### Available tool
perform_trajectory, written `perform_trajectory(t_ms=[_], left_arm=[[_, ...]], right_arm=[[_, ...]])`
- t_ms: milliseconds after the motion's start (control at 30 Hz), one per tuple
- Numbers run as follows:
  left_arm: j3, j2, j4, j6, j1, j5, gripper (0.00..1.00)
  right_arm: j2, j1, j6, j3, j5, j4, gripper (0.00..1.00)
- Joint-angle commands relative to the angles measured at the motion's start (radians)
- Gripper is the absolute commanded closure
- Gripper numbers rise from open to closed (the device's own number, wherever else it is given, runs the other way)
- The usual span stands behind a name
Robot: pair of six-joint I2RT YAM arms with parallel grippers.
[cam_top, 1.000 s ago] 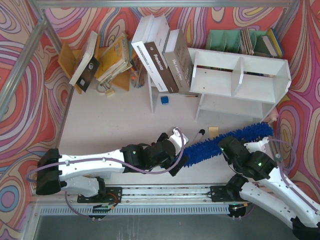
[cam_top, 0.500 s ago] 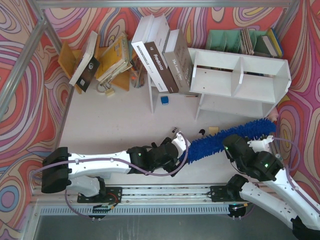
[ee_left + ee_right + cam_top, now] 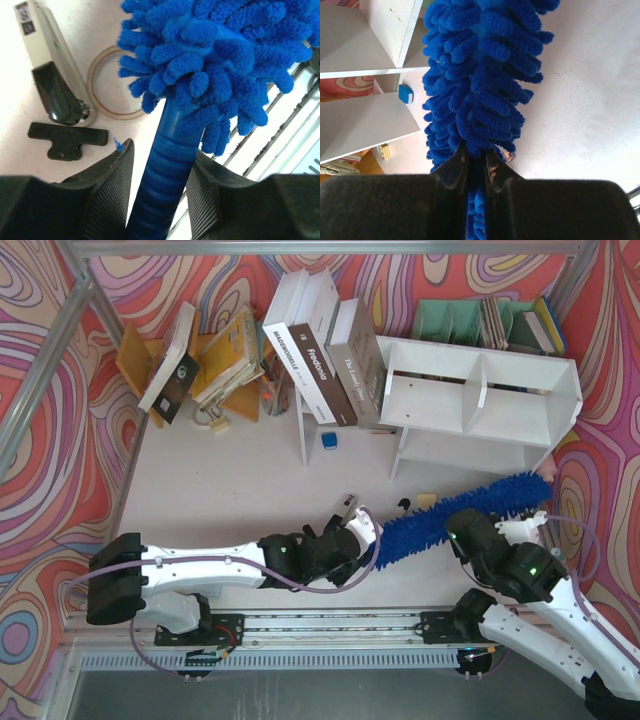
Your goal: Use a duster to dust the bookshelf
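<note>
My right gripper (image 3: 474, 157) clenches the fluffy blue microfibre duster (image 3: 480, 75); my left gripper (image 3: 162, 152) is closing around its handle. Green slotted rack (image 3: 450, 320) at one o'clock holds books (image 3: 497, 320).

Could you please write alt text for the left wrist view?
The left hand's black ribbed fingers flank the ribbed blue handle of a shaggy blue microfibre duster. Behind, a tan ring, beige stapler-like tool and black T-shaped piece lie on the white table.
</note>
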Motion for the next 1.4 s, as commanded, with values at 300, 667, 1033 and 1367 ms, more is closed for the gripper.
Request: perform_trajectory(t_ms=[300,667,1033,1367], left_arm=[[0.049,0.077,-0.054,-0.022,-0.002,-0.015,0.50],[0.038,0.061,-0.048,-0.031,-0.001,-0.006,0.81],[0.035,-0.004,-0.074,-0.046,-0.002,0.034,1.00],[0.074,-0.040,-0.111,-0.054,-0.003,0.062,1.00]], right_arm=[[-0.024,-0.007,0.004,0.002,0.020,0.002,1.00],[-0.040,-0.007,0.013,-0.012,0.017,-0.002,1.00],[-0.037,-0.007,0.034,-0.031,0.010,-0.031,1.00],[-0.033,-0.007,-0.010,0.012,0.037,-0.043,0.90]])
